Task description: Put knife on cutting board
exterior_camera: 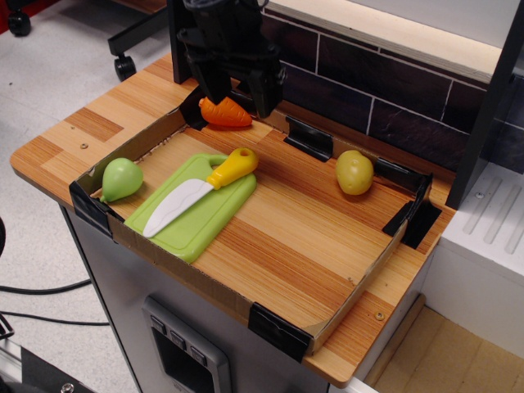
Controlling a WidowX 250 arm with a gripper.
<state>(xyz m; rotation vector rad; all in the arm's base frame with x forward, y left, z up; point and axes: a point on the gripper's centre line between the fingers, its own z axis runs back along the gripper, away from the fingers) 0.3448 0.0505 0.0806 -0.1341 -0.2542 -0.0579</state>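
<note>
The knife [199, 189] lies on the light green cutting board [209, 219], white blade pointing to the front left, yellow handle at the board's back right corner and reaching a little past the rim. My black gripper [236, 92] hangs above and behind the handle, clear of it. Its two fingers are spread apart and hold nothing.
An orange toy carrot [224, 114] lies at the back of the tray, under the gripper. A green pear [120, 178] sits left of the board. A yellow fruit [354, 172] sits at the back right. A low cardboard wall [205, 282] with black corner clips rings the wooden surface.
</note>
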